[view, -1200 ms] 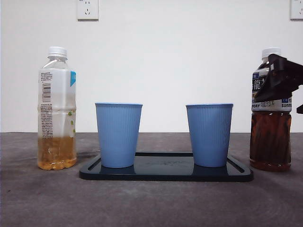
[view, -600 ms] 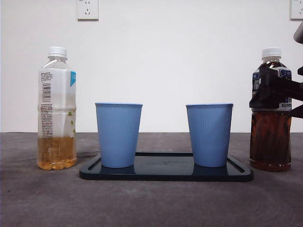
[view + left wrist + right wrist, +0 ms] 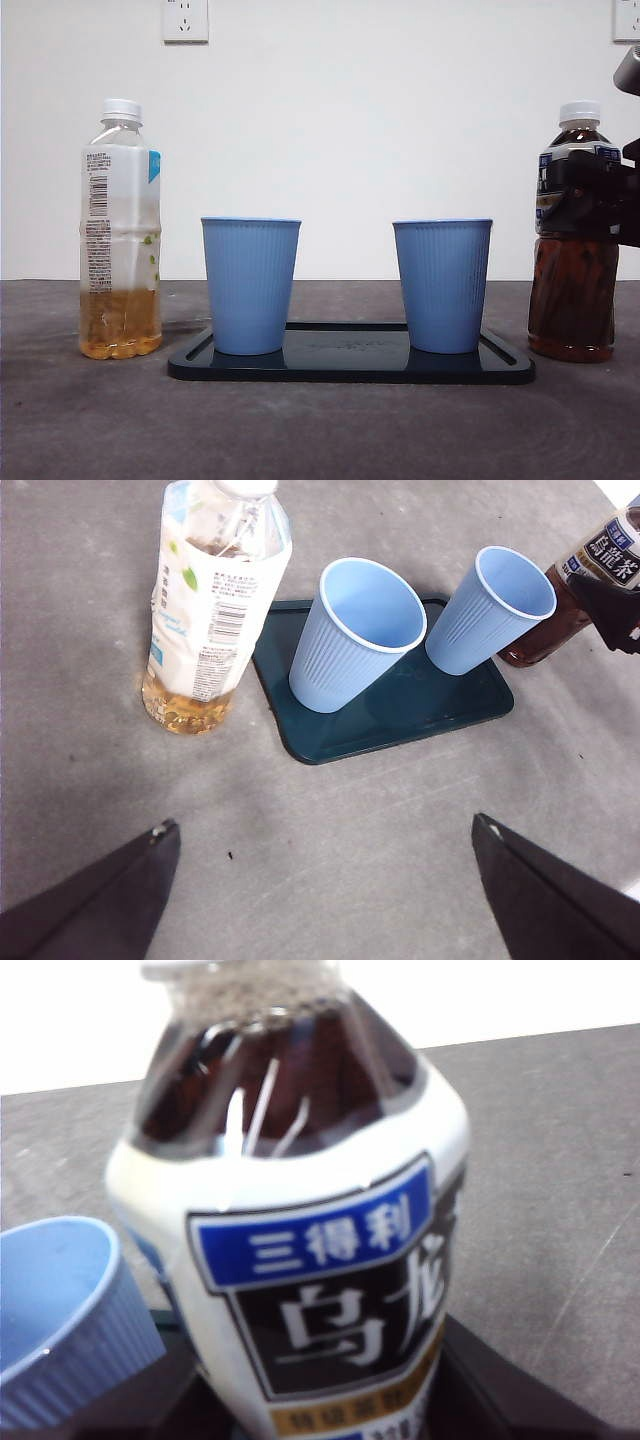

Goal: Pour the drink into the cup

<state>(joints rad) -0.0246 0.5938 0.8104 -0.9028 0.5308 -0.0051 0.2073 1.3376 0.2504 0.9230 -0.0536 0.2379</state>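
At the desk's point(image 3: 320, 430) right end, the right pincer point(image 3: 600, 195) is clamped around the label of the tea bottle point(image 3: 573, 270), which stands upright just beside the tray point(image 3: 350, 368). Two blue cups point(image 3: 250, 285) stand on the tray. The left pincer point(image 3: 320, 880) hangs wide open, holding nothing, above the desk near the pale bottle point(image 3: 215, 600).

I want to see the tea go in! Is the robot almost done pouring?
Not yet. Both blue cups on the tray look empty, and nothing is poured. The right gripper is around the capped dark oolong tea bottle, which stands upright on the table. Lifting, tilting and pouring are left. The left gripper waits, open.
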